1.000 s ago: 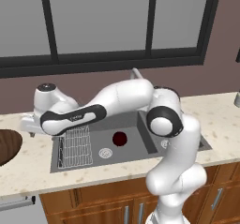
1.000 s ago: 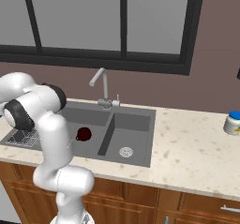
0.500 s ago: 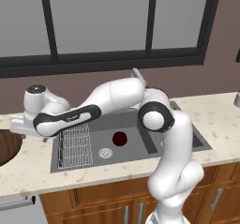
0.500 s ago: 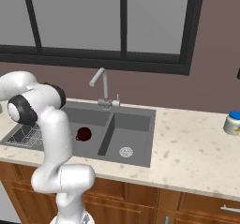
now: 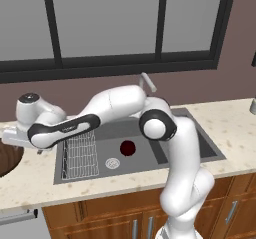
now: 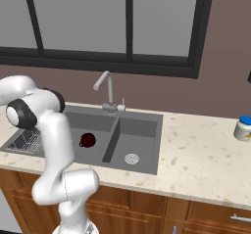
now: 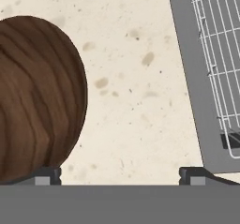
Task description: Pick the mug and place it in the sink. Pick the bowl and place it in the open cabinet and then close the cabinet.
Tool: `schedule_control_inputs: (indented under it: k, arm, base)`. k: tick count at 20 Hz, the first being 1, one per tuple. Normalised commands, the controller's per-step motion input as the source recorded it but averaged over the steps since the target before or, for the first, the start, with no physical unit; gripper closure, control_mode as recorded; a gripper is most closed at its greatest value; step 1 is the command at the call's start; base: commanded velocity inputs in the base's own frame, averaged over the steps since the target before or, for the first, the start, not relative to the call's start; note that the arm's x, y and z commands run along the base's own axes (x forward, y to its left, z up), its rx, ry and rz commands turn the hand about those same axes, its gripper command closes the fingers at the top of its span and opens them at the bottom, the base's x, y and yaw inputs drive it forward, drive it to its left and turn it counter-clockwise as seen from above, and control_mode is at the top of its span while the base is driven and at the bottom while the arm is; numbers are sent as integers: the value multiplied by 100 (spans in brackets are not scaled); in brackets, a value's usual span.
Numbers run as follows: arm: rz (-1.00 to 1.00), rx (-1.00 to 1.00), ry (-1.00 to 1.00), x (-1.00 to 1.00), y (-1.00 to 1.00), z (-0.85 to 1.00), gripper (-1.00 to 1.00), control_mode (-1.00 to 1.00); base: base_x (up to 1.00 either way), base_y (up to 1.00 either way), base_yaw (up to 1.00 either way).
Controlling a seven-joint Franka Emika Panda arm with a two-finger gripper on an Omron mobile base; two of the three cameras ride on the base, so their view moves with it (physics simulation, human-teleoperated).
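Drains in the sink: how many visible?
2. One drain in the left basin near the mug; the other drain in the right basin. None seem hidden.

Dark-framed window (image 6: 122,27) — mauve wall (image 6: 215,96), speckled counter (image 6: 196,154)

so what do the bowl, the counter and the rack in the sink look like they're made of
Bowl: looks like dark wood, with curved grain bands across it and a dull sheen; it could be a wood-look finish.
Counter: pale beige stone or composite, going by the scattered brown speckles, matte.
Rack: thin light metal wire in a grid, probably steel.
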Motion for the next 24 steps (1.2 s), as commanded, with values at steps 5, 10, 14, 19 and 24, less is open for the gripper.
schedule_control_inputs:
  k: [5,10,14,19,24]
  arm:
    - [0,13,0,0,0,-27,-100,-100]
    - [0,9,0,0,0,-28,-100,-100]
    - [0,8,0,0,0,-22,-100,-100]
    - [0,2,0,0,0,-5,-100,-100]
    - [0,0,0,2,4,-4,-100,-100]
  base:
    - [0,0,0]
    - [0,0,0]
    - [0,0,0]
    - [0,0,0]
    - [0,0,0]
